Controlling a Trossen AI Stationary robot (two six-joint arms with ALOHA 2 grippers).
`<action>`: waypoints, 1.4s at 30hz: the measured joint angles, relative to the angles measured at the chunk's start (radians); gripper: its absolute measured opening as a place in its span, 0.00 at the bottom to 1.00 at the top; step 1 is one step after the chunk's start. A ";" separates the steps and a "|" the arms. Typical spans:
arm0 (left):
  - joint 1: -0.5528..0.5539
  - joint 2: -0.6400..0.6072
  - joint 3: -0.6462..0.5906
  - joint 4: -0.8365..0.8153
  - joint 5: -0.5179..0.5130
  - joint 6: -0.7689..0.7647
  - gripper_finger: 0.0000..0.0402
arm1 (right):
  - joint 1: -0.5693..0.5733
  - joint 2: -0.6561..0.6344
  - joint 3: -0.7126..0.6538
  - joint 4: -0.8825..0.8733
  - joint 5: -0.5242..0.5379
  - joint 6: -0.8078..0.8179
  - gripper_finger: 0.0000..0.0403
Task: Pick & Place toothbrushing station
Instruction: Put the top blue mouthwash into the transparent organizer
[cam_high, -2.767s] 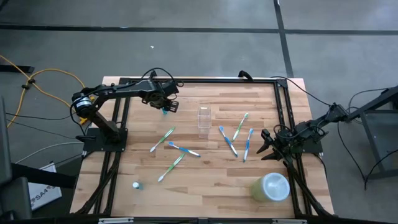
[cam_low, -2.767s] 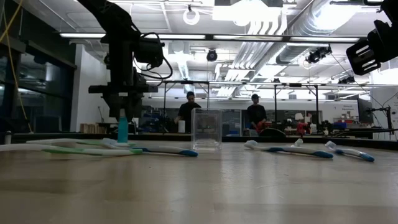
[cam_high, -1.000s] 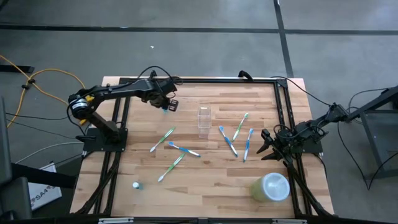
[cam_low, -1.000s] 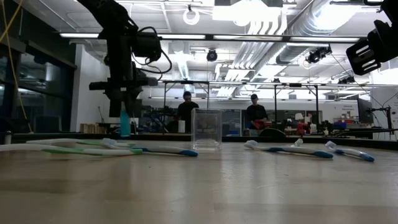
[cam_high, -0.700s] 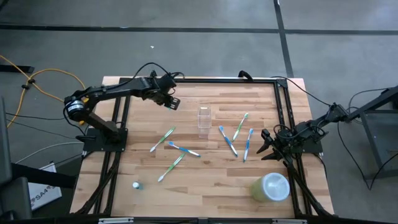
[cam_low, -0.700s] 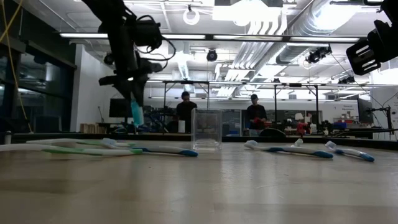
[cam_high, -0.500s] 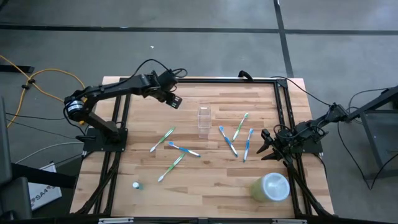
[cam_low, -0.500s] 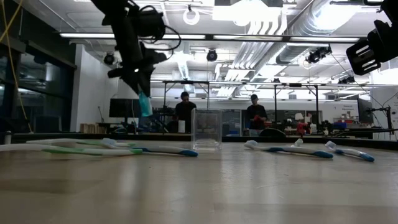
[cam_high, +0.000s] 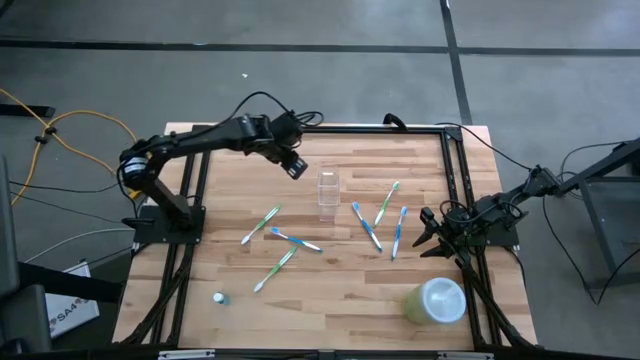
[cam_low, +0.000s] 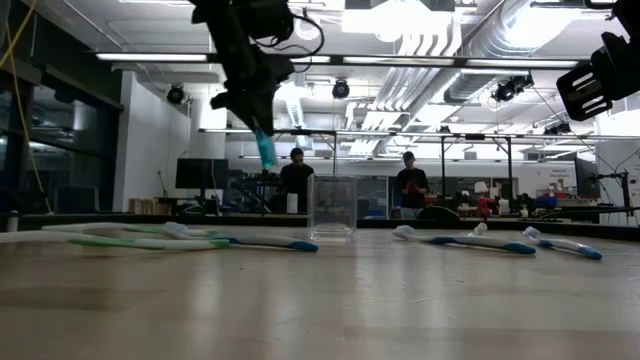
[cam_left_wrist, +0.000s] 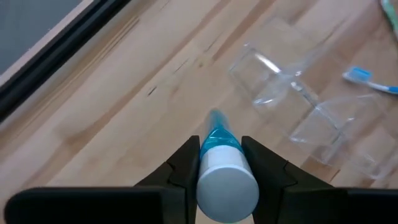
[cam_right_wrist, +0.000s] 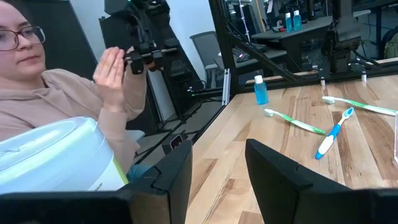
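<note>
My left gripper (cam_high: 295, 167) is in the air just left of the clear cup (cam_high: 328, 193), shut on a small blue tube with a white cap (cam_left_wrist: 217, 138). The tube slants down below the fingers in the low view (cam_low: 265, 148). The cup (cam_low: 332, 208) stands upright on the table. Several blue and green toothbrushes (cam_high: 372, 226) lie flat on both sides of it. A second small tube (cam_high: 219, 298) stands near the front left. My right gripper (cam_high: 428, 232) is open and empty at the table's right side. My left gripper pinches the tube's white cap (cam_left_wrist: 212, 149) between its two fingers (cam_left_wrist: 186, 163). The fingers come from above, slanting toward the cup, and run along the tube. The tube is lifted clear of the table, tilted, its narrow end (cam_low: 268, 160) down.
A pale green round container (cam_high: 437, 300) stands at the front right, close to my right gripper. A person with a raised hand (cam_right_wrist: 112, 74) sits beyond the table. The black frame rail (cam_high: 350, 130) runs along the far edge.
My left gripper has risen and gone toward the table's right edge, to the clear cup, tipping as it went. The tube has gone with it, from upright on the table to tilted and well clear of it. The right arm has kept still.
</note>
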 joint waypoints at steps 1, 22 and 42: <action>-0.008 0.012 0.017 -0.006 0.000 0.008 0.22 | 0.000 0.000 0.000 0.000 0.000 0.000 0.35; -0.192 0.130 0.167 0.006 -0.114 0.117 0.22 | 0.000 0.000 0.000 0.000 0.000 0.000 0.35; -0.195 0.259 0.167 0.105 -0.060 0.165 0.22 | 0.000 0.000 0.000 0.000 0.001 0.000 0.35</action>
